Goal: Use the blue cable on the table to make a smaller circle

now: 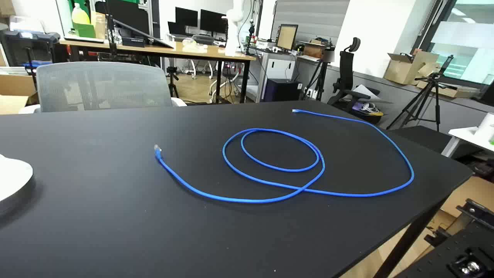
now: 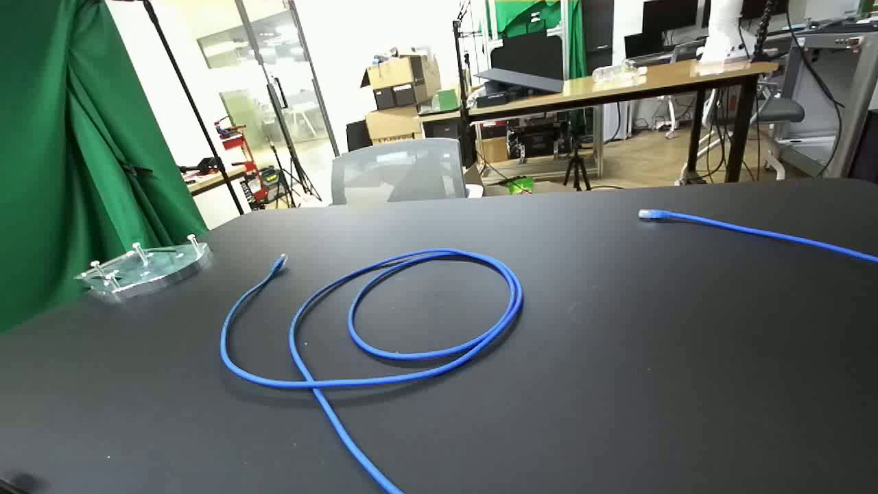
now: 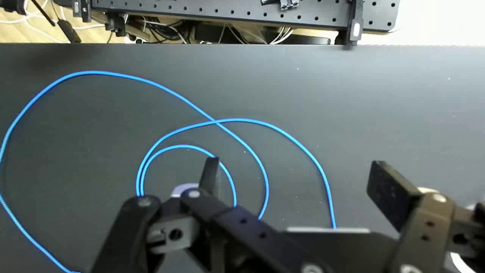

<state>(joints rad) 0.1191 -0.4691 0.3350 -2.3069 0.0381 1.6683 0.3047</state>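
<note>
In an exterior view, left to right: white rounded thing [image 1: 12,175], cut by frame edge, can't tell what; gray mesh chair [image 1: 104,87] behind the table [image 1: 96,200], matte black top; blue cable [image 1: 247,201] lying on the table, one plug end [image 1: 158,151] at left, then two nested loops, strands crossing at their front, then second plug end near the far edge, tail bowing out toward the right edge. Black tripod [image 1: 422,92] past the table, far right. In an exterior view: green curtain [image 2: 41,151] at left, then clear plate [image 2: 164,267] with bolts [image 2: 140,254] sticking up, chair, loops, cable running out of frame at bottom and right. Wrist view: perforated black rail [image 3: 235,11] along the top, past the table edge; left to right, wide arc of cable, nested loops mostly left of center, gripper [image 3: 297,170] above the table, fingers [image 3: 392,193] wide apart, left-hand one in frame hiding a bit of the inner loop, cable strands showing between them
</note>
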